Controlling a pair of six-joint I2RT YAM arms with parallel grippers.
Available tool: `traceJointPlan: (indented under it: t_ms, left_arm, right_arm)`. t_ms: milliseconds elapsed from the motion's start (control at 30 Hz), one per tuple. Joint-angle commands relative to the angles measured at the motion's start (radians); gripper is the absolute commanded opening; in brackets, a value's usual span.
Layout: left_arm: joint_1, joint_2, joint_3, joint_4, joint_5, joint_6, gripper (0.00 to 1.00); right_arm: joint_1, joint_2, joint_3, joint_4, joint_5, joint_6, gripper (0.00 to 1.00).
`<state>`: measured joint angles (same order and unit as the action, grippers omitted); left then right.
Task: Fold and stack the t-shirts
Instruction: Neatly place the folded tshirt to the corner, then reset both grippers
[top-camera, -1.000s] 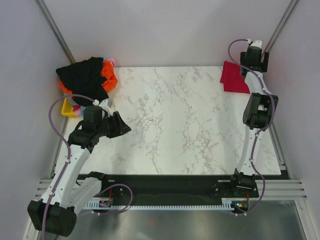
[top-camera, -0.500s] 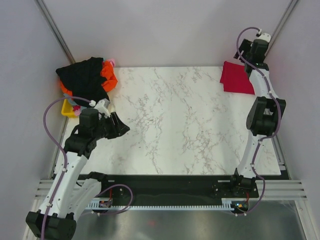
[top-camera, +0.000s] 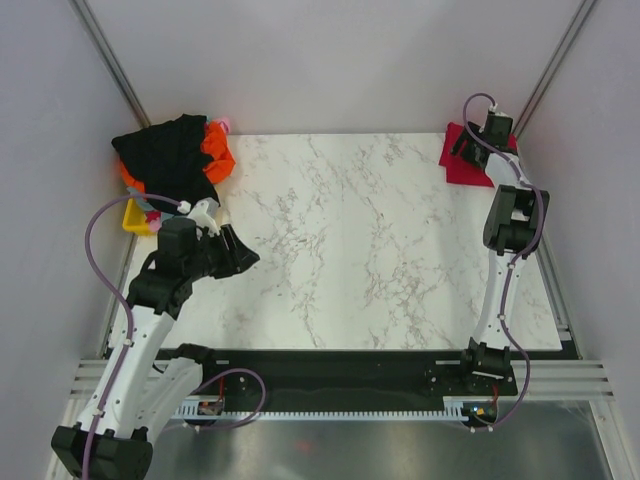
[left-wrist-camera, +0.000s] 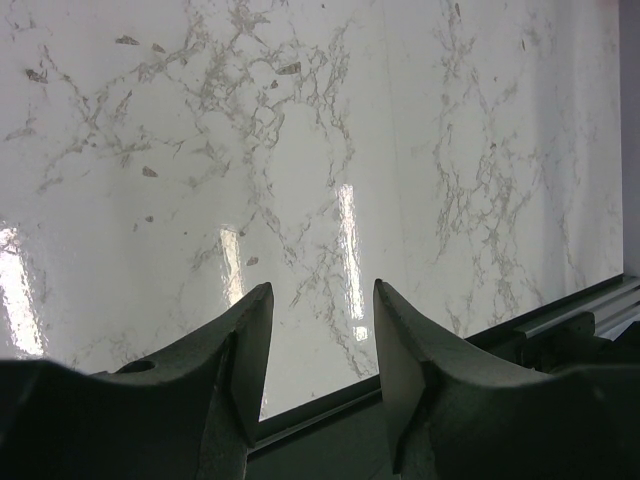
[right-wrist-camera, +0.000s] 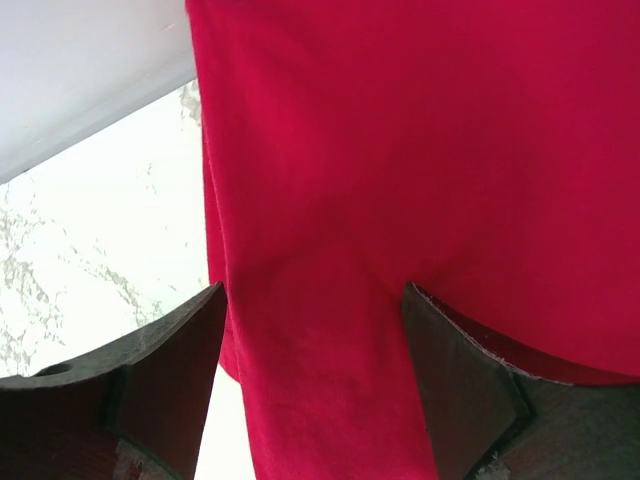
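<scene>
A folded crimson t-shirt (top-camera: 463, 165) lies at the table's far right corner. My right gripper (top-camera: 467, 146) is open just above it; in the right wrist view the red cloth (right-wrist-camera: 400, 150) fills the space between the spread fingers (right-wrist-camera: 170, 350), with nothing held. A heap of t-shirts sits at the far left: black (top-camera: 165, 155) on top, orange (top-camera: 216, 152) beside it, a bit of pink (top-camera: 224, 124) behind. My left gripper (top-camera: 240, 252) is open and empty over bare marble (left-wrist-camera: 300, 150), to the near right of the heap.
A small yellow bin (top-camera: 132, 215) stands at the left edge under the heap. Grey walls enclose the marble table (top-camera: 380, 250). A black rail (top-camera: 340, 365) runs along the near edge, and it also shows in the left wrist view (left-wrist-camera: 560, 330).
My right gripper rose toward the back corner, then came down over the red t-shirt. My left arm shifted slightly and stayed open.
</scene>
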<state>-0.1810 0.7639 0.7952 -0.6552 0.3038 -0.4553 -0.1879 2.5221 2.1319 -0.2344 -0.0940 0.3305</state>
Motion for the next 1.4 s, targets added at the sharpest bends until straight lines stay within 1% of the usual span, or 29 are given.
traceJointPlan:
  t_ms: [0, 67, 167, 200, 333, 467, 567, 667, 700, 833, 1000, 1033, 1100, 1133, 1200, 1233, 1267, 1300, 1333, 1367]
  left_arm:
    - [0.0, -0.005, -0.004, 0.032, -0.012, 0.029, 0.52]
    - [0.0, -0.005, -0.004, 0.032, -0.015, 0.029, 0.52]
    - [0.0, -0.005, -0.004, 0.032, -0.015, 0.029, 0.52]
    - [0.0, -0.002, -0.004, 0.032, -0.014, 0.029, 0.52]
    - [0.0, 0.003, -0.005, 0.032, -0.011, 0.029, 0.52]
    - [0.0, 0.012, -0.004, 0.035, -0.006, 0.029, 0.52]
    - [0.002, 0.021, -0.004, 0.034, -0.002, 0.03, 0.52]
    - [0.002, 0.018, -0.004, 0.034, 0.0, 0.03, 0.52]
    - [0.002, 0.017, -0.004, 0.035, -0.002, 0.03, 0.52]
    - [0.002, 0.015, -0.004, 0.035, -0.002, 0.03, 0.52]
    - [0.002, 0.012, -0.004, 0.035, -0.006, 0.03, 0.52]
    - [0.002, 0.009, -0.007, 0.035, -0.006, 0.03, 0.52]
    - [0.002, 0.002, -0.005, 0.037, -0.011, 0.03, 0.53]
    - [0.002, -0.005, -0.005, 0.037, -0.012, 0.03, 0.53]
    - [0.002, -0.014, -0.007, 0.037, -0.017, 0.029, 0.55]
    - [0.002, -0.021, -0.007, 0.035, -0.019, 0.029, 0.55]
    - [0.002, -0.024, -0.007, 0.037, -0.019, 0.029, 0.56]
    - [0.002, -0.026, -0.007, 0.035, -0.022, 0.029, 0.56]
    - [0.002, -0.034, -0.008, 0.035, -0.022, 0.029, 0.59]
    - [0.002, -0.038, -0.007, 0.037, -0.022, 0.029, 0.61]
  right_arm:
    - [-0.002, 0.017, 0.019, 0.012, -0.127, 0.016, 0.78]
    - [-0.002, 0.004, -0.035, 0.012, -0.182, -0.004, 0.79]
    - [-0.004, -0.031, -0.096, -0.005, -0.228, -0.083, 0.8]
    - [-0.004, -0.048, -0.107, -0.031, -0.245, -0.144, 0.8]
    - [-0.024, -0.089, -0.145, -0.091, -0.205, -0.252, 0.81]
    - [-0.044, -0.126, -0.185, -0.117, -0.191, -0.304, 0.81]
    - [-0.042, -0.143, -0.185, -0.118, -0.165, -0.323, 0.81]
    - [-0.042, -0.164, -0.17, -0.132, -0.101, -0.323, 0.82]
    - [-0.041, -0.172, -0.165, -0.128, -0.111, -0.352, 0.84]
    - [-0.018, -0.2, -0.087, -0.126, -0.17, -0.334, 0.88]
    - [0.053, -0.302, -0.029, -0.123, -0.171, -0.334, 0.95]
    - [0.064, -0.322, -0.03, -0.12, -0.18, -0.285, 0.98]
    - [0.09, -0.399, -0.059, -0.099, -0.176, -0.217, 0.98]
    - [0.097, -0.429, -0.113, -0.089, -0.165, -0.135, 0.98]
    - [0.114, -0.537, -0.212, -0.011, -0.199, -0.059, 0.98]
    - [0.119, -0.583, -0.368, 0.042, -0.251, 0.053, 0.98]
    - [0.122, -0.674, -0.45, 0.16, -0.285, 0.109, 0.98]
    - [0.126, -0.715, -0.533, 0.223, -0.333, 0.169, 0.98]
    - [0.133, -0.788, -0.682, 0.289, -0.434, 0.229, 0.98]
    - [0.154, -0.824, -0.749, 0.378, -0.458, 0.263, 0.98]
